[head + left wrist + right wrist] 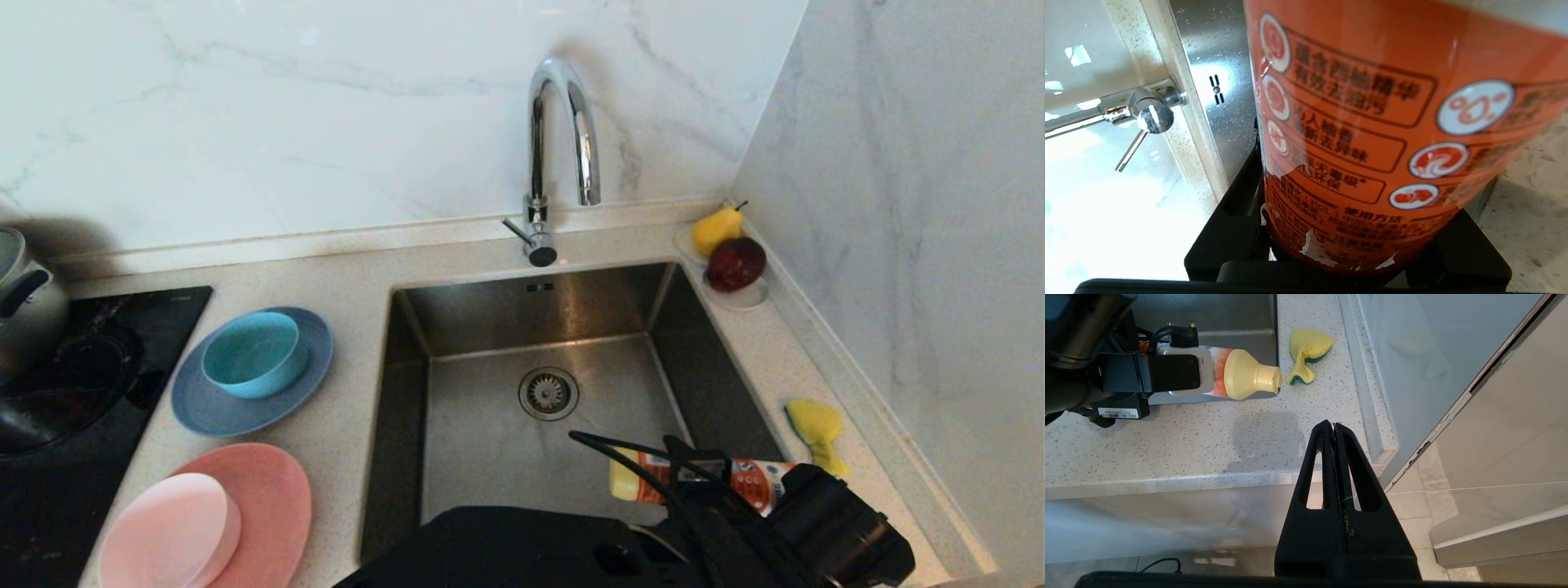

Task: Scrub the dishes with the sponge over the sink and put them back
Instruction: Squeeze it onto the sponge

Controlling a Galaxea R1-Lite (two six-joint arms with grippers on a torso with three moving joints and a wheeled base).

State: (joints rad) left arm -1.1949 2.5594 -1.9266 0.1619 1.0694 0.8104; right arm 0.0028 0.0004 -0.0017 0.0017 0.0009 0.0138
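Orange and white, a soap bottle lies on its side in the left gripper, whose black fingers are squeezed on its middle. In the head view that gripper sits at the near right corner of the sink. The bottle's yellow cap points toward the sponge, and the nozzle tip stops just beside it without touching.

The sponge rests on the speckled counter right of the sink, between the basin edge and the wall. It is yellow with a thin green side, pinched in the middle, and its long way runs along the sink's edge.

The right gripper is raised in front of the counter edge, its 2 fingers pressed together with nothing between them. It looks like the freer one to reach the sponge.

All 4 dishes wait on the far left side: teal bowl on the grey-blue plate, pale pink bowl on the salmon plate.
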